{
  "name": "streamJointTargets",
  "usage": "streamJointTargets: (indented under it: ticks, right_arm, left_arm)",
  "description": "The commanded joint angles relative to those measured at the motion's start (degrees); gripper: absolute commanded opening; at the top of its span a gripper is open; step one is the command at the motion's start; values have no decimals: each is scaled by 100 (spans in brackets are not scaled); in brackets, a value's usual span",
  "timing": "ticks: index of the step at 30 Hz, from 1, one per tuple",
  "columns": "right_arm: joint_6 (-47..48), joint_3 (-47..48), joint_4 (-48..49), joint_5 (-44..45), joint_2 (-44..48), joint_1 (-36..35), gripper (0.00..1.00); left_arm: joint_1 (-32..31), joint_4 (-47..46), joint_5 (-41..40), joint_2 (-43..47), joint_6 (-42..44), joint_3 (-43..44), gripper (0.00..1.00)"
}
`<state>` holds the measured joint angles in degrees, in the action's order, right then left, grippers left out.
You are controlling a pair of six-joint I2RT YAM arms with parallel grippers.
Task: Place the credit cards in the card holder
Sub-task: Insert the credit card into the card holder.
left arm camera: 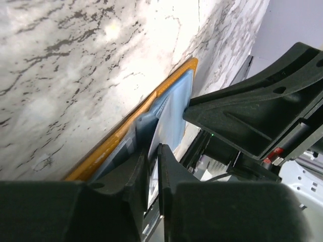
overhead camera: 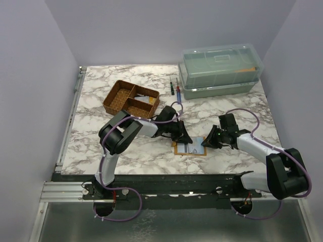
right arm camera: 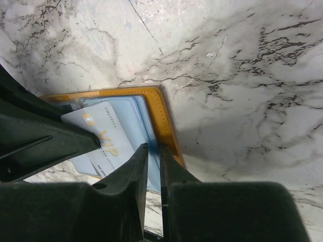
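The card holder (overhead camera: 191, 147) lies open on the marble between the two arms, with an orange rim (right arm camera: 165, 121) and a pale blue inside (left arm camera: 177, 101). A whitish credit card (right arm camera: 103, 135) printed "VIP" lies slanted over its inner face. My left gripper (overhead camera: 182, 137) comes in from the left, its jaws (left arm camera: 153, 151) shut on that card's (left arm camera: 170, 121) near edge. From the right, my right gripper (overhead camera: 207, 141) has its narrow jaws (right arm camera: 153, 149) pinched on the holder's blue inner leaf beside the orange rim. No other credit cards can be made out.
A brown compartment tray (overhead camera: 131, 98) stands behind the left arm. At the back right is a clear lidded box (overhead camera: 219, 70), with two pen-like tools (overhead camera: 176, 89) to its left. The two grippers are nearly touching over the holder.
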<state>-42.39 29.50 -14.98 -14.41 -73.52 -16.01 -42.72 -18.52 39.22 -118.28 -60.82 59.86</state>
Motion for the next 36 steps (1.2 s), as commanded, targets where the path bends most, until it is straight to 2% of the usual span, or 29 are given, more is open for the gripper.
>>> streamJointTargets:
  ticks: [1,6,13,16,23,31,36]
  right_arm:
    - [117,-58,115,-104,-156,-34,15]
    - [372,78,147,-31,-225,-34,15]
    - [565,188,246,-131,-360,-34,14]
    - [512,188,267,-134,-344,-34,14]
    - [416,72,302,-73,-242,-34,13]
    - [462,48,318,-74,-315,-34,13]
    - [371,30,444,-219,-347,-34,12]
  left_arm:
    - [-48,1025,-650,117,737,263,20]
    - [-51,1842,-789,177,1425,564,33]
    - [-287,2023,-456,-79,1543,949,37]
    - [-467,2418,-504,-177,1692,1323,39]
    - [-62,2840,-793,93,1905,1113,49]
    - [-113,3024,-635,-22,1932,1254,50]
    - [-570,3247,-986,-272,1996,1733,47]
